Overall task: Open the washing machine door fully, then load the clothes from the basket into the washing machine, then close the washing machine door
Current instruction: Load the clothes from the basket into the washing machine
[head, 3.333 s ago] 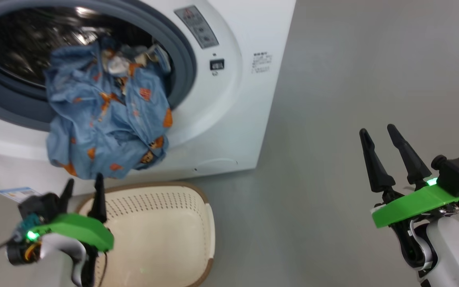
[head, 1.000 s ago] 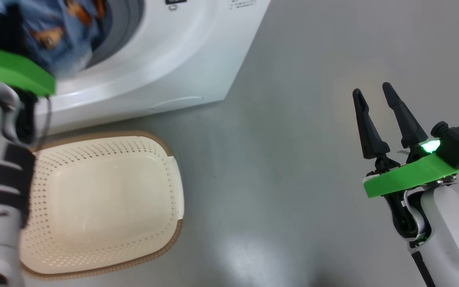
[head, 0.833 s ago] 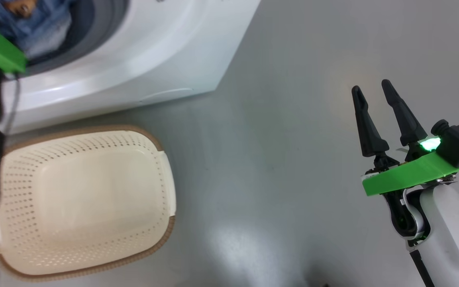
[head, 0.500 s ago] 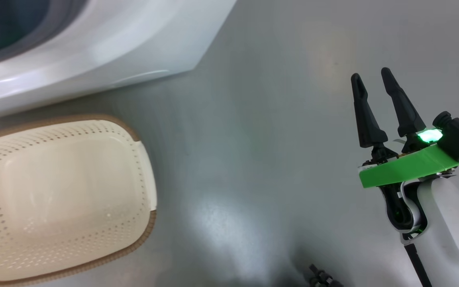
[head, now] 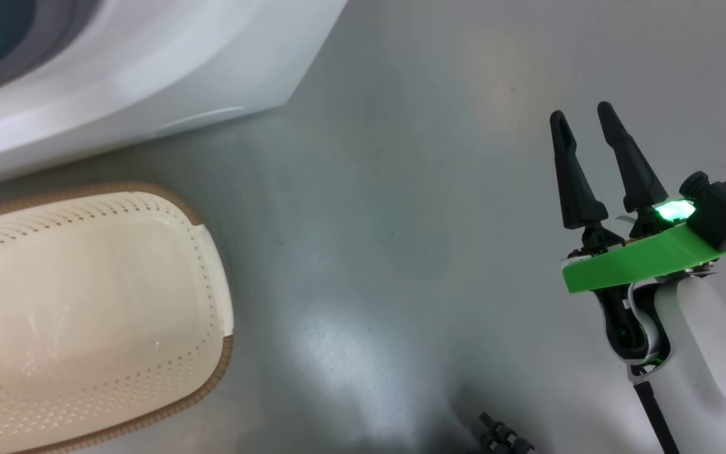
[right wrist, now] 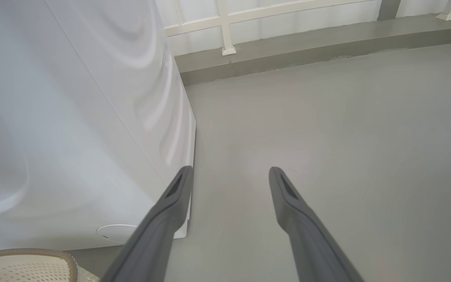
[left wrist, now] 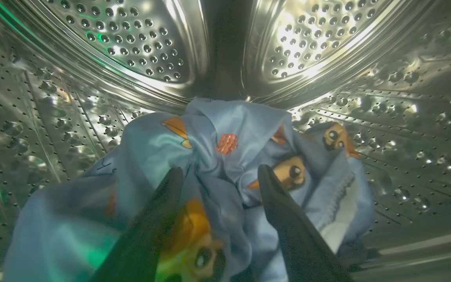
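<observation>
In the left wrist view the clothes [left wrist: 225, 129], light blue with orange-brown bears, lie bunched on the floor of the perforated steel drum [left wrist: 139, 47]. My left gripper [left wrist: 220, 169] is inside the drum, open, its two dark fingers spread with folds of the fabric between and behind them. The washing machine [head: 117, 82] shows its white lower front corner at the head view's top left, with the empty cream basket [head: 208, 277] below it. My right gripper [head: 581, 111] hangs open over bare floor at the right. The washing machine door is out of view.
Grey floor [head: 388, 221] spreads between the basket and my right arm. The right wrist view shows the machine's side [right wrist: 73, 117], its round filter cap [right wrist: 116, 232], the basket's rim [right wrist: 26, 254] and a white railing [right wrist: 225, 23] on a low kerb behind. A small dark part [head: 501, 435] pokes in at the bottom.
The head camera has swung, sliding machine and basket leftward in the picture. My left arm, carrying the clothes into the opening, has passed out of that view. The right gripper has sunk lower, still open.
</observation>
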Controlling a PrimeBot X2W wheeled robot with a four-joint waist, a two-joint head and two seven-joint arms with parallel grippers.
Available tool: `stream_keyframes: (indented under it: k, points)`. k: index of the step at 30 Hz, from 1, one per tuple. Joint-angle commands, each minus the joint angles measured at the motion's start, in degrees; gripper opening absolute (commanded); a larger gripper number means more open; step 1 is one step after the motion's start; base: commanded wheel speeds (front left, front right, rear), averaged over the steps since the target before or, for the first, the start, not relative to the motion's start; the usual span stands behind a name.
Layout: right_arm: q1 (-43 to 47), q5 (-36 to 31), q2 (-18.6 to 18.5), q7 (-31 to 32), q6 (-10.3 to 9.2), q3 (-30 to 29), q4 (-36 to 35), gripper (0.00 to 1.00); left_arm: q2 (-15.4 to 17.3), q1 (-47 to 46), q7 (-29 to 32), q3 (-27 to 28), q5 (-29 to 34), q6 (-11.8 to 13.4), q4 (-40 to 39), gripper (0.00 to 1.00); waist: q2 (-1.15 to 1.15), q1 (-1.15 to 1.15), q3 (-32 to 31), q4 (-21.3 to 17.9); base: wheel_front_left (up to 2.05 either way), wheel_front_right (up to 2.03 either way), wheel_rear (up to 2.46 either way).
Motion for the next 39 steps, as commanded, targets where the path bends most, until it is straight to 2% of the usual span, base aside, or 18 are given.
stream_keyframes:
  k: [1,5,17,23,34,39]
  points:
    - [0.4,-0.1,-0.6,-0.4,0.32,1.0,-0.8,1.00,1.9,1.2,0.1,-0.2,-1.0,-0.1,-1.2,1.00,0.00,-0.01,-1.4,0.9,0.00,0.00,0.00]
    - [0.5,-0.1,-0.9,-0.4,0.32,1.1,-0.3,1.00,1.1,4.7,-1.6,-1.4,-2.9,-0.1,-2.2,1.00,0.00,-0.01,-3.9,1.8,0.00,0.00,0.00]
    - [1.6,0.4,-2.1,-0.4,0.32,2.5,1.7,1.00,-2.5,18.2,-13.1,-4.6,-4.6,-0.1,-3.3,1.00,0.00,-0.01,-14.5,5.4,0.00,0.00,0.00]
    - [3.1,0.8,-3.3,-0.4,0.32,2.6,2.9,1.00,-4.2,23.9,-14.8,-4.2,-4.4,0.2,-5.3,1.00,0.00,-0.01,-19.9,7.7,0.00,0.00,0.00]
    - [6.6,1.4,-4.7,-0.4,0.32,2.4,4.3,1.00,-8.1,42.1,-14.9,2.5,0.0,4.4,-22.2,1.00,0.00,-0.01,-28.7,12.0,0.00,0.00,0.00]
    - [8.0,1.8,-5.0,-0.4,0.32,2.2,4.8,1.00,-9.7,48.9,-14.9,4.2,2.4,5.5,-28.3,1.00,0.00,-0.01,-31.4,13.5,0.00,0.00,0.00]
